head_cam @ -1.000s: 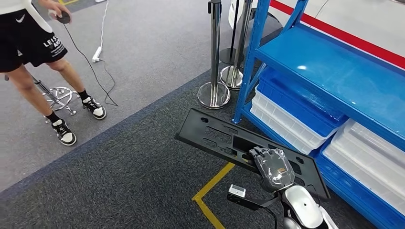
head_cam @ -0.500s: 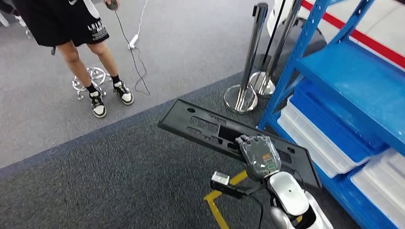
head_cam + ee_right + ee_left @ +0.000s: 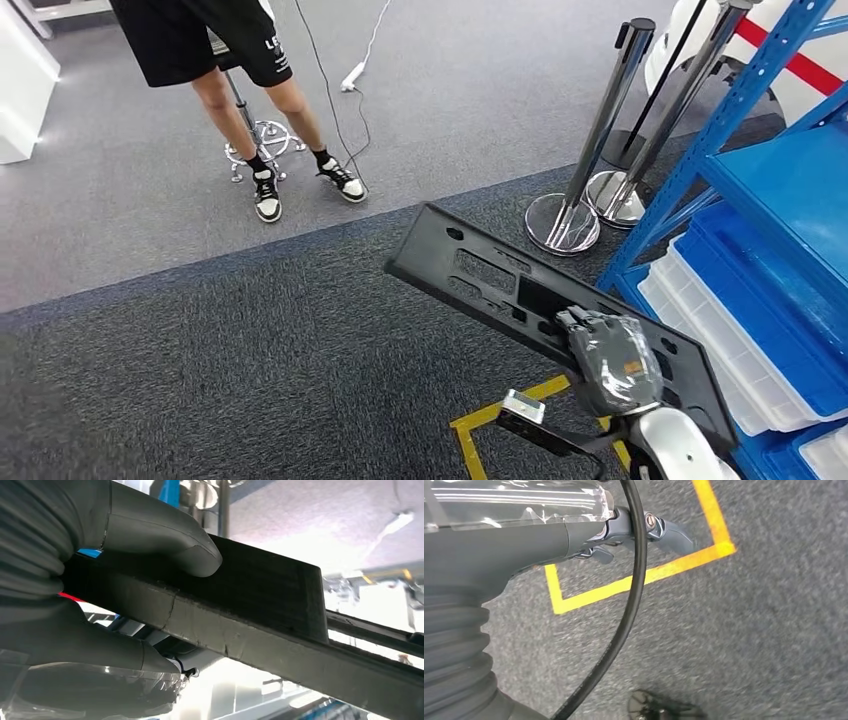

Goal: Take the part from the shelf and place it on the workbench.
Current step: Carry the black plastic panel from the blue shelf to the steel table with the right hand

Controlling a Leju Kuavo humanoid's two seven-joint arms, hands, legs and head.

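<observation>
Item, right hand [image 3: 612,358]: fingers clamped on the near long edge of the part [image 3: 500,285], thumb [image 3: 165,540] pressed on one face and the rest wrapped under the other, as the right wrist view shows. Item, part: long black perforated panel, carried off the shelf [image 3: 790,190], most of its length reaching beyond your fingers on the side away from the blue rack. Expect it to lever against your grip, so keep the pinch firm and the panel near level while you walk. Item, left hand [image 3: 624,530]: hanging over the carpet and yellow floor tape [image 3: 649,575], holding nothing; its fingers are spread open. Item, hazards past the panel's free end: chrome stanchions [image 3: 590,150] and a person [image 3: 230,60] standing further off; swing wide of both. Workbench not seen, so turn slowly
</observation>
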